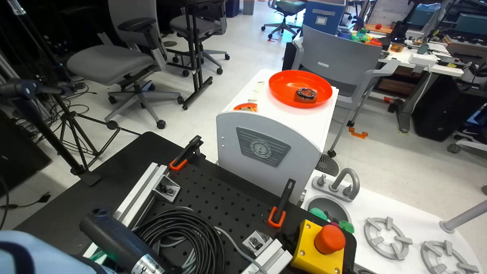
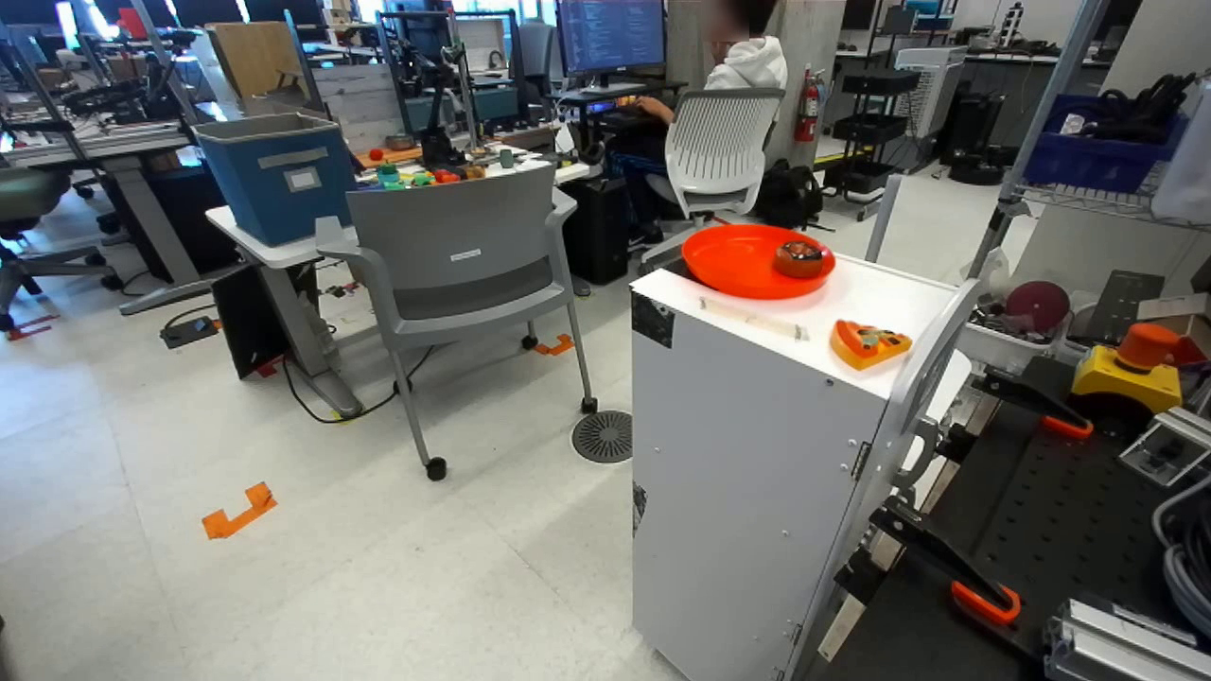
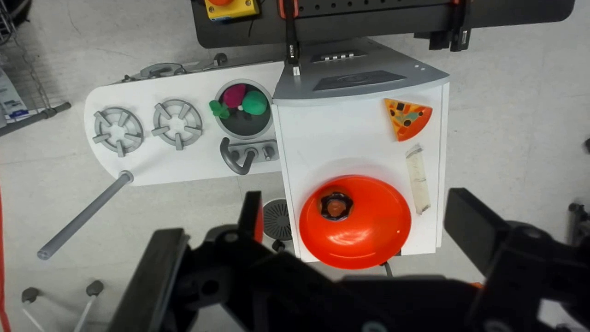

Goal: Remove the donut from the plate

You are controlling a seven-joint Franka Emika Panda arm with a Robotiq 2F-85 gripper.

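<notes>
The donut (image 3: 336, 206) sits inside the orange plate (image 3: 373, 235), close to the rim, and in the wrist view it shows in the gap between the two fingers (image 3: 474, 230), well away from them. The gripper (image 3: 343, 203) has them spread wide, and they pinch nothing. The plate rests on a tall white box (image 3: 341, 143) (a strip of tape (image 3: 418, 180) is stuck there, next to the plate). Past the plate, farther from the fingers, a toy pizza slice (image 3: 409, 119) lies on the same box. Farther still stands a gray curved panel (image 3: 364, 90), and then a black table (image 3: 359, 27) with little holes. Beyond one finger, beside the box, are a toy sink (image 3: 249, 124), with pink and green things (image 3: 254, 102) in it, and two gray burners (image 3: 179, 139). The floor (image 2: 284, 586) is pale. In an exterior view, a gray chair (image 2: 464, 246) stands near the box, and a person (image 2: 757, 66) in white sits by a screen (image 2: 613, 33).
</notes>
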